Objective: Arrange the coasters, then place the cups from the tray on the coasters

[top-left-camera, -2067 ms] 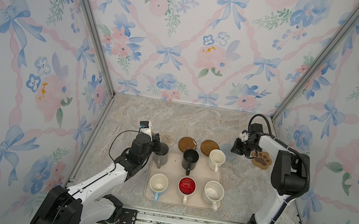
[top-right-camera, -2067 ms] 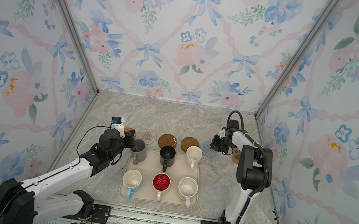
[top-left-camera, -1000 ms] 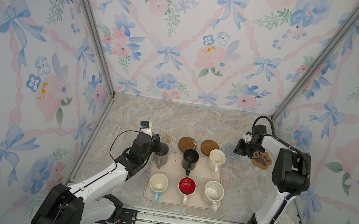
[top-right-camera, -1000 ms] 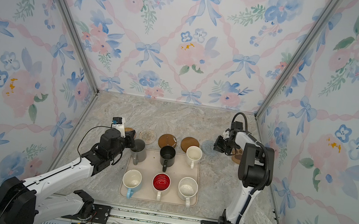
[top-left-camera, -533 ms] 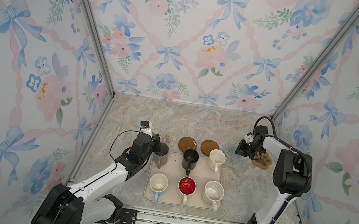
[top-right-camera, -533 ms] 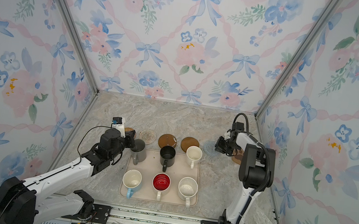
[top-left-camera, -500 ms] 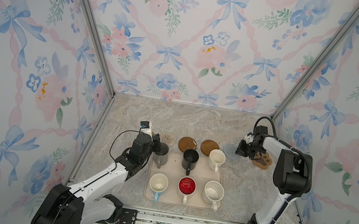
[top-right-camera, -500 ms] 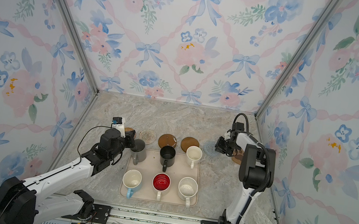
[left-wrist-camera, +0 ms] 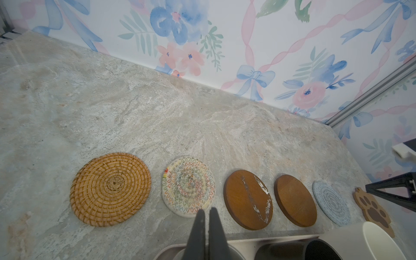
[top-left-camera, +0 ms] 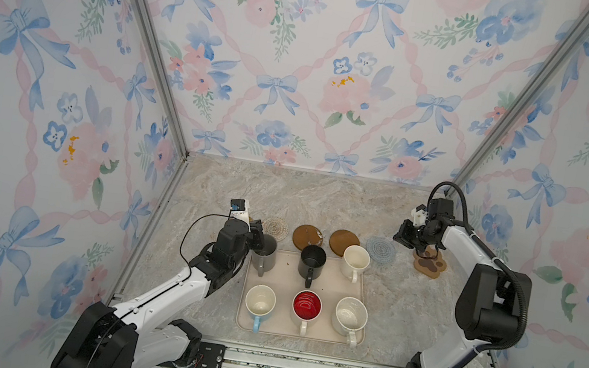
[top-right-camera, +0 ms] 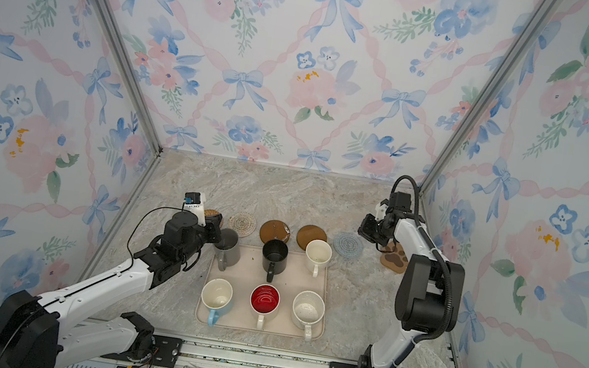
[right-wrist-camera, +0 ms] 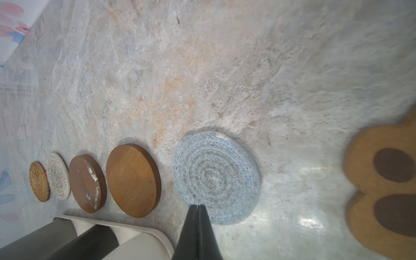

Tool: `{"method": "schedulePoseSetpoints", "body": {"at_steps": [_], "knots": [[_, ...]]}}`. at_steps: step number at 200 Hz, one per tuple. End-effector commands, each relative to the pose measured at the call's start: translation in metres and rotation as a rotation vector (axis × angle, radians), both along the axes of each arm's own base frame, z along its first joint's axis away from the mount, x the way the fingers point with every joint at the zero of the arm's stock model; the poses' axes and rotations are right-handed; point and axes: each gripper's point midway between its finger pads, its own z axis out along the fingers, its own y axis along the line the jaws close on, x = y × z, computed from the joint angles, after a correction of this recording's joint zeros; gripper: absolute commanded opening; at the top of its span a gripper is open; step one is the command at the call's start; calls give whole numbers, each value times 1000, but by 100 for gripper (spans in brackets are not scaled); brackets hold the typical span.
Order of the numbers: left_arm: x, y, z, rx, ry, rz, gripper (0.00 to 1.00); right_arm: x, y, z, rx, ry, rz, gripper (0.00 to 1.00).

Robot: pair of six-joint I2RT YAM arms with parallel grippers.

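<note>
Six coasters lie in a row behind the tray [top-left-camera: 329,283]: rattan [left-wrist-camera: 110,189], pale woven [top-left-camera: 276,226], two dark brown rounds [top-left-camera: 308,237] [top-left-camera: 343,242], blue-grey [top-left-camera: 381,249] and paw-shaped [top-left-camera: 430,265]. All the cups stand on the tray: grey [top-left-camera: 263,255], black [top-left-camera: 312,261], cream-white [top-left-camera: 355,259], light blue [top-left-camera: 260,302], red inside [top-left-camera: 306,307], speckled [top-left-camera: 350,316]. My left gripper [top-left-camera: 262,236] is shut and empty above the grey cup's far rim. My right gripper [top-left-camera: 399,237] is shut and empty, hovering between the blue-grey and paw coasters.
Bare marble table [top-left-camera: 283,195] stretches behind the coaster row to the floral back wall. A metal corner post [top-left-camera: 175,175] stands by the left arm. The right arm's elbow [top-left-camera: 489,297] rises right of the tray. A rail [top-left-camera: 297,367] runs along the front.
My right gripper has shifted slightly near the blue-grey and paw coasters, staying shut. The left arm, cups and coasters have not moved.
</note>
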Motion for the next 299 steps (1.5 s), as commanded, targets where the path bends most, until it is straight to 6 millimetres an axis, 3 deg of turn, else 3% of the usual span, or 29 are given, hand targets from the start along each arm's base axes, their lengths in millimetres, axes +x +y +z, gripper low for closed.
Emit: {"method": "schedulePoseSetpoints", "body": {"at_steps": [1,8,12,22,49,83,122,197,201,225,227,230,233,235,237,246,258,273,284,299], "knots": [[2,2,14,-8,-39,3,0,-12,-48,15,-102,-12,-122,0],[1,3,14,-7,-40,5,0,-17,-60,12,-96,-11,-159,0],[1,4,15,-6,-43,8,0,-19,-68,22,-97,-39,-183,0],[0,5,15,-7,-46,12,0,-28,-87,25,-102,-44,-240,0],[-1,6,16,-11,-47,14,0,-56,-141,21,-132,4,-413,0],[2,3,16,-8,-44,2,0,-77,-179,-1,-124,89,-544,0],[4,3,17,-2,-46,1,1,-83,-195,-28,-62,157,-602,0],[3,3,17,-5,-46,0,1,-84,-196,-13,-64,119,-602,0],[3,4,18,-6,-48,1,0,-83,-196,-3,-72,89,-602,0],[1,4,18,-10,-49,2,1,-82,-204,4,-127,67,-603,0],[1,4,17,-11,-48,2,1,-82,-207,5,-146,69,-607,8],[1,4,18,-12,-49,-3,1,-82,-213,6,-184,70,-613,28],[1,3,19,-11,-51,-8,0,-82,-217,7,-222,70,-616,59],[1,3,19,-8,-52,-10,0,-80,-220,8,-242,68,-617,86],[2,3,20,-5,-54,-12,0,-80,-223,8,-267,66,-621,99],[3,4,25,2,-64,-6,0,-73,-232,14,-339,51,-628,97],[5,2,28,-17,-65,-2,0,-55,-235,6,-354,77,-589,97],[8,-4,31,-41,-60,-16,0,-36,-227,11,-335,87,-525,97],[10,-9,29,-65,-49,-28,0,-25,-238,18,-431,35,-557,97],[15,-21,28,-70,-39,-62,0,-11,-251,22,-410,32,-569,97]]}}
